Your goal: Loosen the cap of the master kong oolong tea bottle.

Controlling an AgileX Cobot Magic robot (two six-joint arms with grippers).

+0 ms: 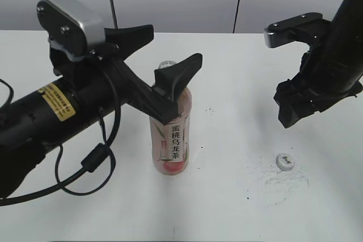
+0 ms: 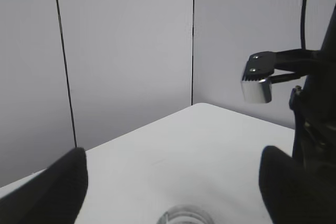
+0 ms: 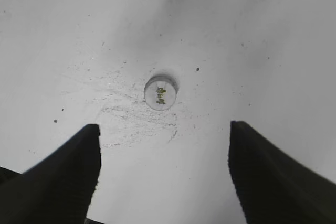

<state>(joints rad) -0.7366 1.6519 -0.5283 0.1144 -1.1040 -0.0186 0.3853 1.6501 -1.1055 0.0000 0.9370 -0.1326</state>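
While the bottle (image 1: 172, 140) stands upright near the middle of the white table (image 1: 227, 208), its neck is bare: the clear open rim (image 2: 185, 215) shows at the bottom of the left wrist view. It is a clear plastic bottle of amber tea with a pink label, a white strip of Chinese characters and a peach picture low down. The cap (image 1: 285, 161), small, round and pale with a dark mark on top, lies flat on the table well to the right of the bottle, amid fine scratches. Spread wide, the left gripper (image 1: 164, 55) holds nothing, with one finger (image 1: 176, 80) to each side of the bottle's open top. Above the cap, the right gripper (image 3: 163, 177) hangs equally wide and empty, touching nothing.
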